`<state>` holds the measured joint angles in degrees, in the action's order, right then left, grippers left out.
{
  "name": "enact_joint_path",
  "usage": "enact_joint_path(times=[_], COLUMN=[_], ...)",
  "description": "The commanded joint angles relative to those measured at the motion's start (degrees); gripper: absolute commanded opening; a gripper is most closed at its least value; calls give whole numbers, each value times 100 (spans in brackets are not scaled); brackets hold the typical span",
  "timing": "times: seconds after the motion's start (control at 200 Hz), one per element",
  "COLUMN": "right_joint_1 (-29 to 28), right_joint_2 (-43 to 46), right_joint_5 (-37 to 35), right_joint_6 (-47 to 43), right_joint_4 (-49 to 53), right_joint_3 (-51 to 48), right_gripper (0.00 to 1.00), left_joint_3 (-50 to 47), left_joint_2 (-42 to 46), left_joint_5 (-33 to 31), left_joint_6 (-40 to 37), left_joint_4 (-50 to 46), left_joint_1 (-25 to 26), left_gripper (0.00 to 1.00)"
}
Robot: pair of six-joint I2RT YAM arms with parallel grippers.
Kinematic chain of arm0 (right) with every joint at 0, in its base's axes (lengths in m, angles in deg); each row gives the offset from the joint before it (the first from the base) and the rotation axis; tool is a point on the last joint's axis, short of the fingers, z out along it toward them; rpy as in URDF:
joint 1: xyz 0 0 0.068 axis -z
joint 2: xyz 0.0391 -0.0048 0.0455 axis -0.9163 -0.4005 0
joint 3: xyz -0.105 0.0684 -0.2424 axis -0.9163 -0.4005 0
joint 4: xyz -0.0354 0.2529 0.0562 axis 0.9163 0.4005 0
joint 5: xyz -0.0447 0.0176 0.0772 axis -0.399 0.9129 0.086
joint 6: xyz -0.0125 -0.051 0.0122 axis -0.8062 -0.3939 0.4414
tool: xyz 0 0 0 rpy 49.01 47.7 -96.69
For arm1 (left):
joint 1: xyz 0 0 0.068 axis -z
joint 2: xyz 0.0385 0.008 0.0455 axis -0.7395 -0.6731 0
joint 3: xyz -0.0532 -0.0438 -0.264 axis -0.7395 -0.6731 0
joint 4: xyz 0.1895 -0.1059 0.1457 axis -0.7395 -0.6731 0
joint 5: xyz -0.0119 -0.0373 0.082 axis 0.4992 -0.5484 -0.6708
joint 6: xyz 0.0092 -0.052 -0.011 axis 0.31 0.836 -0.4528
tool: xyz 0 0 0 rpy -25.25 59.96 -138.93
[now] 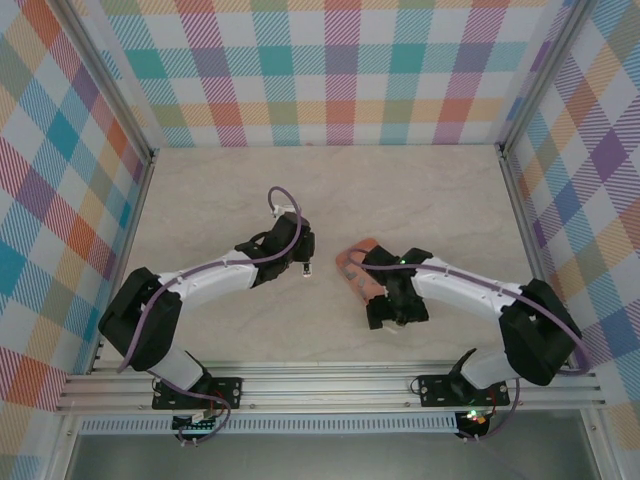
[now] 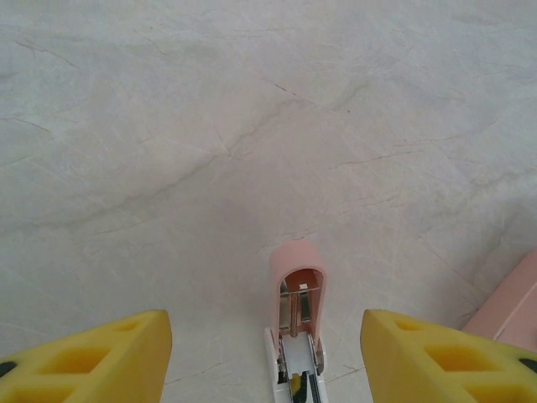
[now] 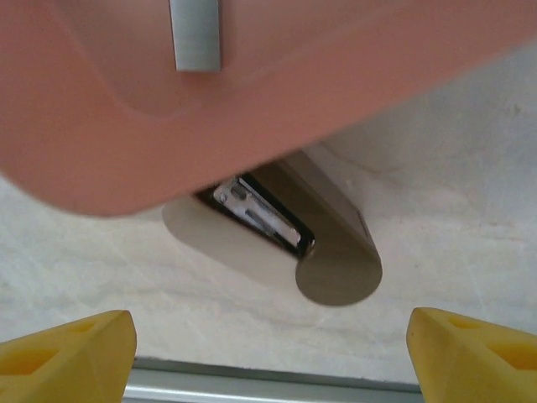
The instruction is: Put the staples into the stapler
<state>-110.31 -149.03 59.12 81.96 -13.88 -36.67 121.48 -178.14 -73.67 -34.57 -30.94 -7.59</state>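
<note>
The left fingers [image 2: 92, 357] stand wide and grip nothing. The stapler [image 2: 297, 323] lies on the tabletop [image 2: 168, 126] in the gap between them, clear of both. It seems placed there so this arm can steady it while it is filled. Its pink top appears swung up, baring the metal channel on the white base. The stapler's long axis runs straight away from these fingers, with the rounded pink nose pointing outward and the rear end toward the wrist. Whether the channel already holds staples I cannot tell. A corner of the salmon-pink tray [image 2: 512, 306] shows nearby on the right.

The right fingers [image 3: 71, 353] are also spread wide and empty, low over the tabletop at the tray's near edge. In the tray lie several grey strips of staples [image 3: 195, 34], the one in close view flat on the tray floor, its long axis running away from the fingers and its far end cut off by the frame. The tray likely keeps such small strips together within this arm's reach. Below its edge sits a dark piece [image 3: 260, 214] with a metallic inside; I cannot tell what it is.
</note>
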Motion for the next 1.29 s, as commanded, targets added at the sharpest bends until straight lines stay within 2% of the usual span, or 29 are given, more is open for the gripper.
enact_joint_path(times=[0.0, 0.325, 0.58, 0.865, 1.105, 1.29], right_joint_1=[-33, -26, -26, -33, -29, -41], right_joint_2=[-156, -649, -752, -725, -462, 409], right_joint_5=[-274, -194, 95, 268, 350, 504], right_joint_6=[-275, -630, -673, -681, -658, -720], right_joint_4=[-92, -658, -922, -1007, -1040, -1291], right_joint_3=[86, 137, 35, -106, -263, -520], right_gripper=[84, 83, 60, 48, 42, 41], left_joint_3=[-118, -136, -164, -154, -165, -132], left_joint_2=[199, 382, 432, 414, 538, 695], left_joint_5=[-163, -293, -311, -251, -241, 73], left_joint_6=[-116, -195, -183, -173, -152, -84], left_joint_4=[-121, -136, -120, -94, -124, -218], left_joint_1=[58, 59, 55, 60, 56, 60], left_gripper=[61, 60, 60, 60, 60, 60])
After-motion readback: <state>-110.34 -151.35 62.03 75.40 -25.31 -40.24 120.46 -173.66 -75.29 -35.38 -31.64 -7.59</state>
